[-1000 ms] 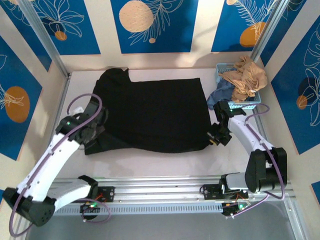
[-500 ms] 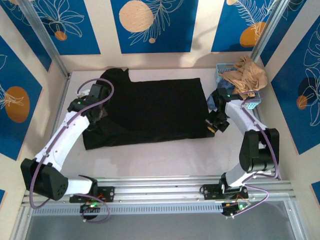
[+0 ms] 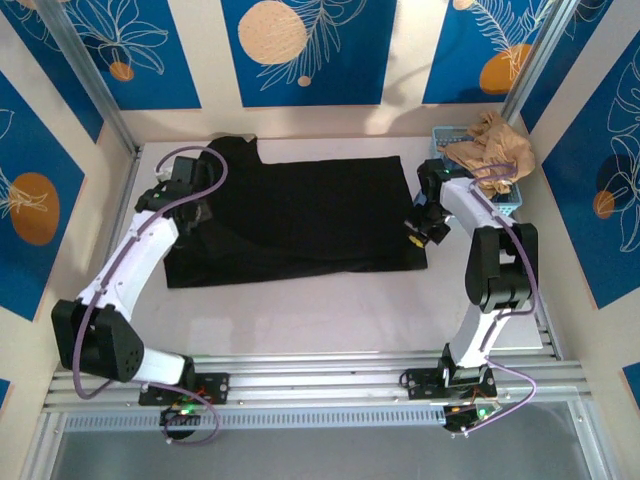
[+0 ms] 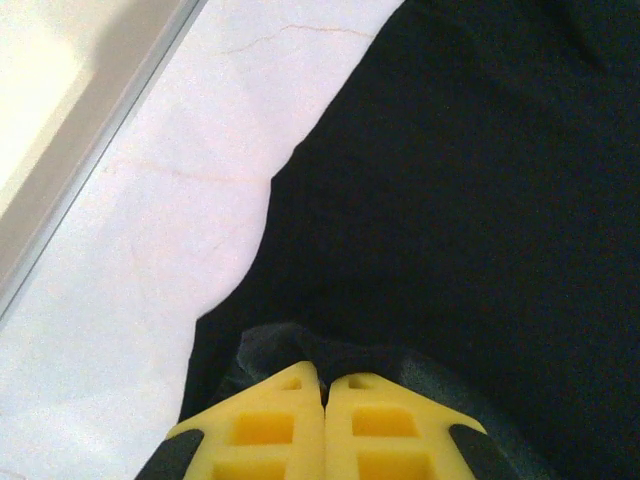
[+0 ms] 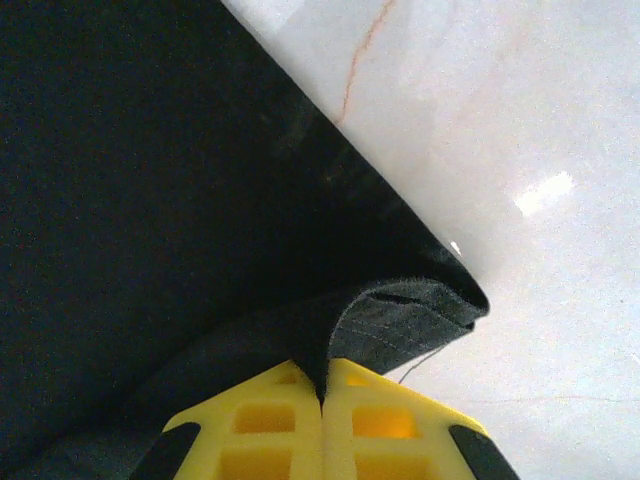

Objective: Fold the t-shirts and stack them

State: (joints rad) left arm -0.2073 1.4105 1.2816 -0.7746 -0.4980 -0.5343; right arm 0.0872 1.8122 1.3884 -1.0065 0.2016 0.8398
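Now left gripper (image 4: 323, 392) and right gripper (image 5: 322, 388), both clenched on shirt (image 3: 300, 215) edge, moved up frame; near hem folding over, fold underway.

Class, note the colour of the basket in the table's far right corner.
Light blue; the basket shows best in the top external view.

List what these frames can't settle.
Underside of the black t-shirt, top view: hidden by its own cloth, so any print there is unreadable.
Shirt's left edge, top view: covered by the left arm.
Contents of the basket, top view: tan cloth heaped over it; garment count unclear.
Wrist views: left gripper and right gripper have fingers cut off by the bottom edge; the layers pinched are hidden in the fold.
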